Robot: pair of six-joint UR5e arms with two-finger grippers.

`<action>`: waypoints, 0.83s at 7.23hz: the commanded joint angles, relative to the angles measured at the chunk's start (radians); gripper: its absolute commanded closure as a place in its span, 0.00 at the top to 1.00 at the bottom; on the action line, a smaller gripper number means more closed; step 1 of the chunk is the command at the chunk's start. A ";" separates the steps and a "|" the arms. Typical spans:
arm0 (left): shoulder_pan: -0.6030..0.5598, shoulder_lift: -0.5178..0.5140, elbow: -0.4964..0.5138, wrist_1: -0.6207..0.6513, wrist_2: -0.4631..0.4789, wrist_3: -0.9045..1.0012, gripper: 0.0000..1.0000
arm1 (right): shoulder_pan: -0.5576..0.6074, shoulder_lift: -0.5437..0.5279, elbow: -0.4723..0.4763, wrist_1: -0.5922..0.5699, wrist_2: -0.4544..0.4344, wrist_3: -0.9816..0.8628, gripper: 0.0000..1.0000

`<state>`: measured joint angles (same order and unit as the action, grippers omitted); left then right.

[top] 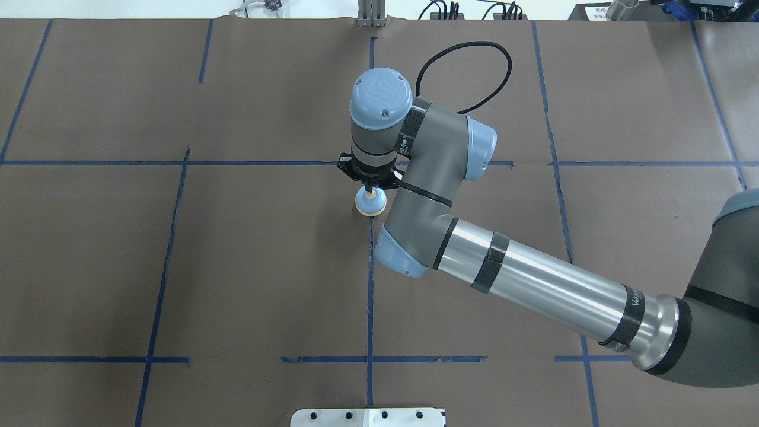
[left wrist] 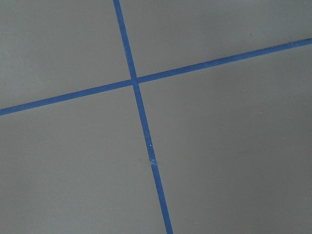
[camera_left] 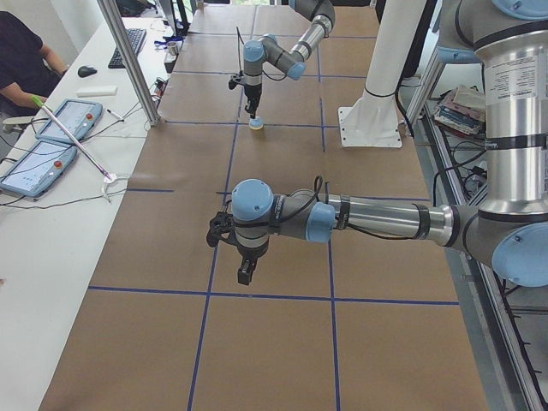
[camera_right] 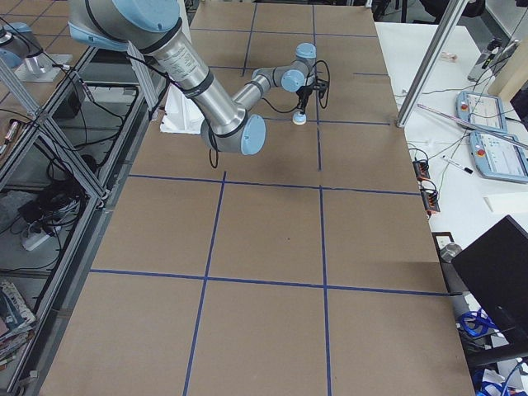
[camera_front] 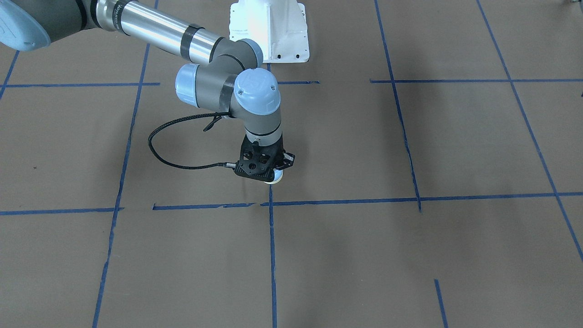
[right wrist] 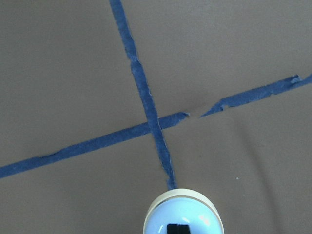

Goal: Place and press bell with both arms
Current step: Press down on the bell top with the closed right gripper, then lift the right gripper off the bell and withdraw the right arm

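The bell (top: 370, 201), light-blue dome on a cream base, is at the table's middle by a blue tape crossing. My right gripper (top: 370, 190) points straight down over it, fingers shut on its cream button. The bell also shows in the front view (camera_front: 275, 179), the left view (camera_left: 256, 125), the right view (camera_right: 299, 119) and the right wrist view (right wrist: 183, 217). It is at the paper or just above it; I cannot tell which. My left gripper (camera_left: 245, 274) hangs low over the table's left part, far from the bell; I cannot tell whether it is open or shut.
The white pedestal (camera_front: 268, 27) stands at the robot's edge of the table. Blue tape lines (left wrist: 139, 97) cross the brown paper. A side table with tablets (camera_left: 51, 128) and a metal post (camera_left: 128, 60) lie beyond the far edge, with a seated person (camera_left: 21, 51).
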<state>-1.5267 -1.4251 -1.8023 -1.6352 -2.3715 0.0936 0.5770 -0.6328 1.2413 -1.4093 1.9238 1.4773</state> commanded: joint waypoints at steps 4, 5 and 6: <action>0.000 0.000 0.000 0.000 0.000 0.000 1.00 | 0.024 -0.005 0.053 -0.003 0.026 -0.003 0.00; 0.000 0.000 0.000 0.002 0.000 0.000 1.00 | 0.061 -0.046 0.120 -0.008 0.094 -0.005 0.00; 0.000 -0.002 0.000 0.000 0.000 -0.002 1.00 | 0.087 -0.111 0.200 -0.008 0.112 -0.006 0.00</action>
<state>-1.5264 -1.4253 -1.8024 -1.6344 -2.3715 0.0932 0.6282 -0.6801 1.3521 -1.4152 1.9958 1.4730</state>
